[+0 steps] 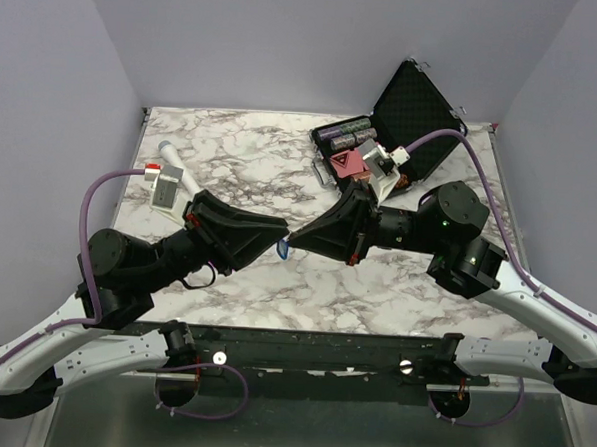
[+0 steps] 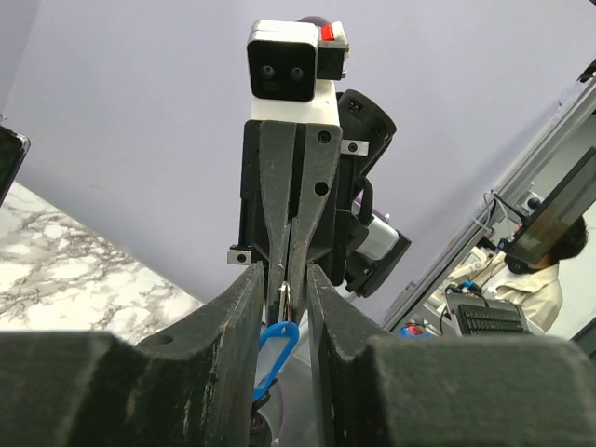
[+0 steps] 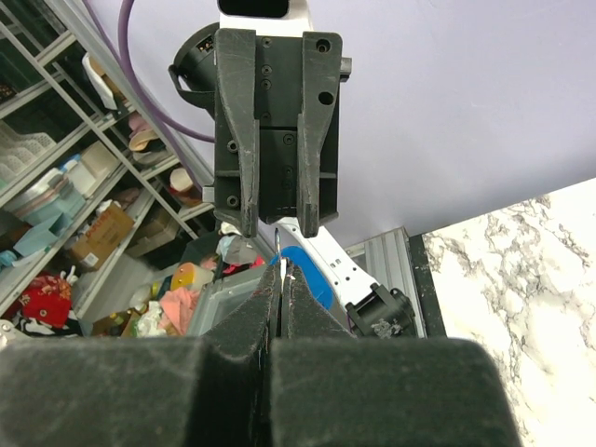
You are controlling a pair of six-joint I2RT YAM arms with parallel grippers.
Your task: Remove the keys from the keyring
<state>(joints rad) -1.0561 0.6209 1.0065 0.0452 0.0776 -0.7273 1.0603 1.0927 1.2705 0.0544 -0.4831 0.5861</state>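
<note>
Above the marble table (image 1: 232,150), you held: left gripper (image 2: 282,312) closing around the blue keyring tag (image 2: 276,343); right gripper (image 3: 277,279) pinched together on the key (image 3: 278,244), at 12 o'clock from the tag, axis 12-to-6, both arms equally near.

The left arm (image 1: 126,270) and right arm (image 1: 459,220) were white nearest the black base rail (image 1: 302,349) and black farther from it, trailing purple cables (image 1: 121,173). Black wedge-shaped jaws carried round screws.
</note>
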